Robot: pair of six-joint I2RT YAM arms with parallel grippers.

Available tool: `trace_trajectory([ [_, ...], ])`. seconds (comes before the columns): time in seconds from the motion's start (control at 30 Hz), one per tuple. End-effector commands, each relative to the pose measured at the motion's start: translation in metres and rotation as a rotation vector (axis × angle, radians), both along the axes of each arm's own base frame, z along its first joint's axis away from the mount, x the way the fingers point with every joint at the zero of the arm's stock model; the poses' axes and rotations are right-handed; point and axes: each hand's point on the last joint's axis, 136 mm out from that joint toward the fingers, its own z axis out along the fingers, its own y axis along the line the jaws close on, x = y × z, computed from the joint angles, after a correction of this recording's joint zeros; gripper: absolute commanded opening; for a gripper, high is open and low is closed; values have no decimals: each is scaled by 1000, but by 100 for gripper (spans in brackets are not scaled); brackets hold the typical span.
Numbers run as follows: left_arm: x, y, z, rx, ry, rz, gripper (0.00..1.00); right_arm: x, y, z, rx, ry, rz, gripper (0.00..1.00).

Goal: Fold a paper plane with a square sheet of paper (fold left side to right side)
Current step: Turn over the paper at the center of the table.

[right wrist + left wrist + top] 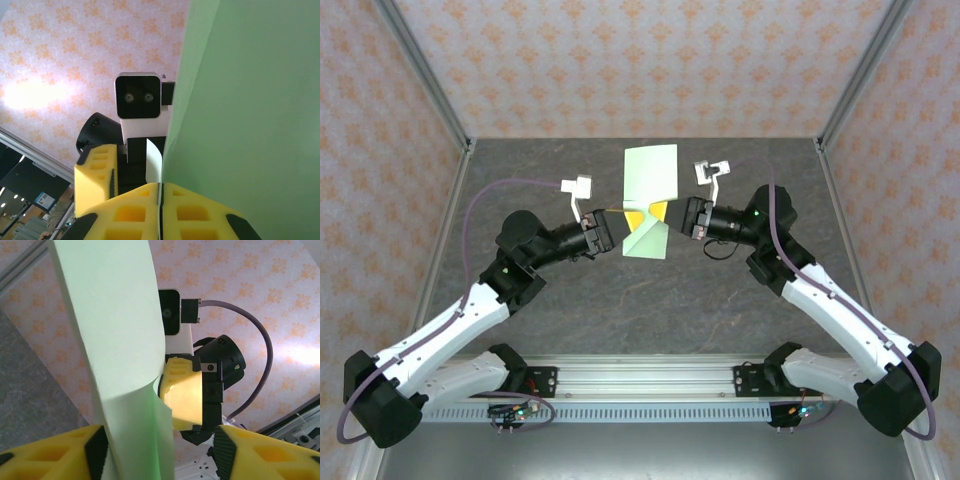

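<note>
The square sheet of paper (650, 185) is pale green and hangs in the air over the middle of the table, bent along a crease, its lower part flaring out; it has no paper plane shape. My right gripper (660, 211) is shut on its right edge; in the right wrist view the yellow jaws (161, 200) press together with the sheet (250, 100) rising from them. My left gripper (632, 218) reaches in from the left. In the left wrist view its fingers (160, 450) stand apart, with the sheet (110, 315) between them, close to the left pad (97, 447).
The dark grey table (650, 310) lies below, walled by patterned panels and metal posts (425, 75). A slotted rail (650, 385) runs along the near edge between the arm bases. The two grippers are nearly touching across the sheet.
</note>
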Motion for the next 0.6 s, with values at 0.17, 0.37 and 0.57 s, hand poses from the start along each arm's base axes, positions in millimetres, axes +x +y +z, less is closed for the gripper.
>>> trace_trajectory([
  [0.17, -8, 2, 26, -33, -88, 0, 31, -9, -6, 30, 68, -73, -5, 12],
  [0.37, -1, 7, 4, 79, -66, 67, 6, -6, -14, 7, -41, -61, -82, 28],
  [0.57, 11, 32, -61, 421, -46, 265, 0, 18, -85, -70, -525, -16, -500, 50],
])
